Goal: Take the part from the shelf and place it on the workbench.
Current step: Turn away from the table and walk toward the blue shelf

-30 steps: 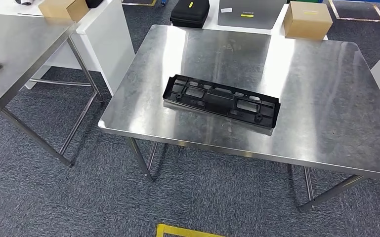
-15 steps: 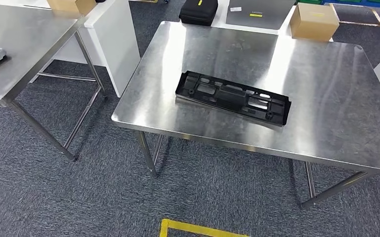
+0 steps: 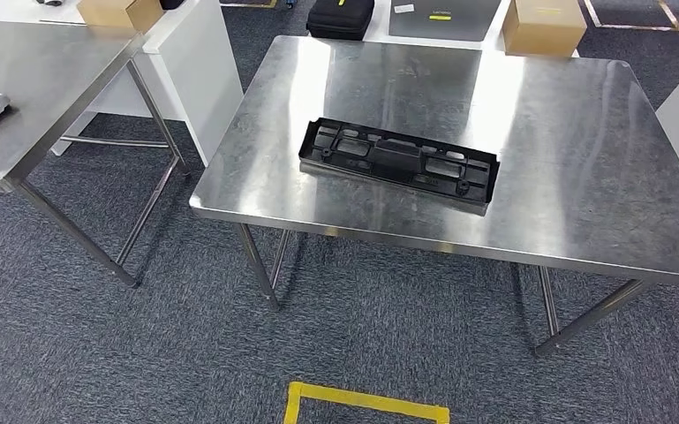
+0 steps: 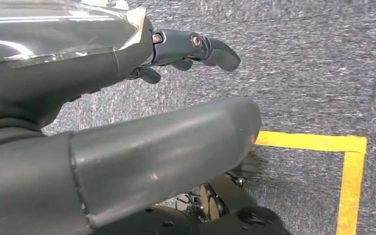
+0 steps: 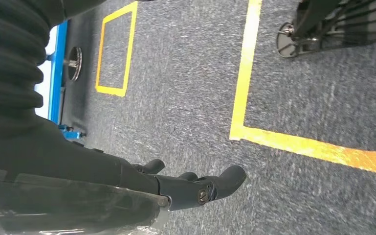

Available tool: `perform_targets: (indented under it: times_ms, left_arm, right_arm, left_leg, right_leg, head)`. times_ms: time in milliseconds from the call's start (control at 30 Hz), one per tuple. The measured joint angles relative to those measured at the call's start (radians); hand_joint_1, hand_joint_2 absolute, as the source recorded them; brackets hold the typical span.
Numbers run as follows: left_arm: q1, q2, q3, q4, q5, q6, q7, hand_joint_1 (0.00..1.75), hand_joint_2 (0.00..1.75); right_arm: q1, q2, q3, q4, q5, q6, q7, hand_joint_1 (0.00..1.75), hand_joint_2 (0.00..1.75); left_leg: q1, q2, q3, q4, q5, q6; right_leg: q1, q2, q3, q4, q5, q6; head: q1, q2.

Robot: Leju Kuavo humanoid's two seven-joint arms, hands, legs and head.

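A long black plastic part (image 3: 397,165) with several cut-outs lies flat on the steel workbench (image 3: 565,159), near its front edge and left of the middle. Nothing touches it. My left hand (image 4: 195,46) hangs beside my body over the grey carpet, fingers loosely extended and holding nothing. My right hand (image 5: 200,188) also hangs low over the carpet, fingers apart and empty.
A second steel table (image 3: 35,79) stands to the left, with a white cabinet (image 3: 203,71) between the two. Behind the workbench are a cardboard box (image 3: 543,25), a black case (image 3: 340,18) and a grey sheet (image 3: 446,16). Yellow floor tape (image 3: 366,405) marks the carpet in front.
The whole head picture has shifted, so the camera has moved. The black part keeps its place on the workbench.
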Motion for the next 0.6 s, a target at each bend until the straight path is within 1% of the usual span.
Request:
perform_targets:
  times_ms: [33,67,100,133,167,200,233,267,300,333,367,400,433,500,533,567,600]
  left_arm:
    - [0.001,0.000,0.000,0.000,0.000,0.000,0.000,0.00,0.00]
    - [0.001,0.000,0.000,0.000,0.000,0.000,0.001,0.00,0.00]
    - [0.002,0.000,0.000,0.000,0.000,0.000,0.001,0.00,0.00]
    - [0.001,0.000,0.000,0.000,0.000,0.000,0.002,0.00,0.00]
    - [0.000,0.000,0.000,0.000,0.000,0.000,0.002,0.00,0.00]
    - [-0.001,0.001,0.000,0.000,0.000,0.000,0.002,0.00,0.00]
    - [-0.002,0.001,0.000,0.000,0.000,0.000,0.002,0.00,0.00]
    - [-0.002,0.002,0.000,0.000,0.000,0.000,0.002,0.00,0.00]
    - [-0.002,0.002,0.000,0.000,0.000,0.000,0.001,0.00,0.00]
    - [-0.002,0.002,0.000,0.000,0.000,0.000,0.001,0.00,0.00]
    - [-0.002,0.002,0.000,0.000,0.000,0.000,0.001,0.00,0.00]
    - [-0.002,0.002,0.000,0.000,0.000,0.000,0.001,0.00,0.00]
    - [-0.003,0.001,0.000,0.000,-0.001,0.000,0.000,0.00,0.00]
    - [-0.004,0.001,0.000,0.000,-0.002,0.000,0.000,0.00,0.00]
    - [-0.004,0.002,0.000,0.000,-0.002,-0.001,0.000,0.00,0.00]
    - [-0.003,0.001,0.000,0.000,-0.003,-0.001,0.000,0.00,0.00]
    - [-0.003,0.001,0.000,0.000,-0.004,-0.002,0.000,0.00,0.00]
  right_arm:
    - [0.001,0.000,0.000,0.000,0.001,0.000,0.000,0.00,1.75]
    - [0.002,0.000,0.000,0.000,0.002,0.000,0.000,0.00,1.75]
    - [0.002,0.000,0.000,0.000,0.003,0.001,0.000,0.00,1.75]
    - [0.002,0.000,0.000,0.000,0.004,0.001,0.000,0.00,1.75]
    - [0.002,0.000,0.000,0.000,0.005,0.001,0.000,0.00,1.75]
    - [0.001,0.001,0.000,0.000,0.006,0.001,-0.001,0.00,1.75]
    - [0.000,0.001,0.000,0.000,0.007,0.001,-0.001,0.00,1.75]
    - [0.000,0.001,0.000,0.000,0.007,0.001,-0.002,0.00,1.75]
    - [-0.001,0.001,0.000,0.000,0.008,0.001,-0.002,0.00,1.75]
    - [-0.002,0.001,0.000,0.000,0.008,0.001,-0.003,0.00,1.75]
    - [-0.002,0.001,0.000,0.000,0.008,0.001,-0.003,0.00,1.75]
    - [-0.002,0.000,0.000,0.000,0.008,0.001,-0.003,0.00,1.75]
    - [-0.002,-0.001,0.000,0.000,0.008,0.001,-0.003,0.00,1.75]
    - [-0.002,-0.002,0.000,0.000,0.010,0.001,-0.003,0.00,1.75]
    - [-0.001,-0.002,0.000,0.000,0.011,0.002,-0.003,0.00,1.75]
    - [-0.001,-0.002,0.000,0.000,0.012,0.002,-0.003,0.00,1.75]
    - [0.000,-0.003,0.000,0.000,0.013,0.003,-0.004,0.00,1.75]
  left_leg:
    - [0.003,0.000,-0.017,0.052,-0.022,-0.003]
    - [0.004,0.000,-0.016,0.068,-0.023,-0.005]
    - [0.005,0.000,0.004,0.045,-0.007,-0.004]
    - [0.005,0.000,0.044,-0.018,0.024,-0.001]
    - [0.005,-0.001,0.091,-0.096,0.051,0.004]
    - [0.003,-0.002,0.128,-0.162,0.072,0.009]
    - [0.000,-0.003,0.152,-0.205,0.082,0.014]
    - [-0.003,-0.004,0.159,-0.222,0.083,0.018]
    - [-0.006,-0.004,0.157,-0.223,0.086,0.021]
    - [-0.007,-0.004,0.154,-0.227,0.091,0.027]
    - [-0.006,-0.002,0.153,-0.235,0.099,0.033]
    - [-0.005,-0.001,0.152,-0.243,0.108,0.042]
    - [-0.003,0.001,0.148,-0.251,0.118,0.050]
    - [-0.003,0.004,0.134,-0.256,0.131,0.058]
    - [-0.005,0.005,0.126,-0.256,0.137,0.058]
    - [-0.006,0.006,0.118,-0.255,0.142,0.057]
    - [-0.006,0.006,0.111,-0.255,0.148,0.056]
  right_leg:
    - [0.001,0.000,-0.006,0.001,0.004,0.000]
    - [0.002,0.000,-0.012,0.003,0.007,0.001]
    - [0.002,0.000,-0.015,0.004,0.009,0.003]
    - [0.002,0.001,-0.017,0.005,0.011,0.004]
    - [0.002,0.001,-0.017,0.005,0.012,0.006]
    - [0.004,0.002,-0.019,0.006,0.014,0.010]
    - [0.006,0.002,-0.021,0.006,0.017,0.014]
    - [0.008,0.001,-0.024,0.006,0.019,0.019]
    - [0.010,0.001,-0.026,0.005,0.023,0.025]
    - [0.011,0.001,-0.028,0.002,0.027,0.031]
    - [0.011,0.001,-0.032,0.005,0.026,0.036]
    - [0.013,0.002,-0.042,0.020,0.014,0.038]
    - [0.014,0.002,-0.061,0.059,-0.011,0.035]
    - [0.012,0.003,-0.120,0.194,-0.084,0.025]
    - [0.010,0.003,-0.145,0.259,-0.113,0.024]
    - [0.010,0.003,-0.154,0.294,-0.126,0.028]
    - [0.010,0.003,-0.142,0.288,-0.124,0.035]
  head:
    - [0.000,0.000]
    - [0.000,0.000]
    - [0.000,0.000]
    - [-0.001,0.000]
    - [-0.001,0.000]
    - [0.000,0.000]
    - [0.000,0.000]
    - [0.000,0.000]
    - [0.000,0.000]
    - [0.000,0.000]
    - [0.001,0.000]
    - [0.002,0.000]
    - [0.005,0.000]
    - [0.010,0.000]
    - [0.012,0.000]
    - [0.012,0.000]
    - [0.013,0.000]
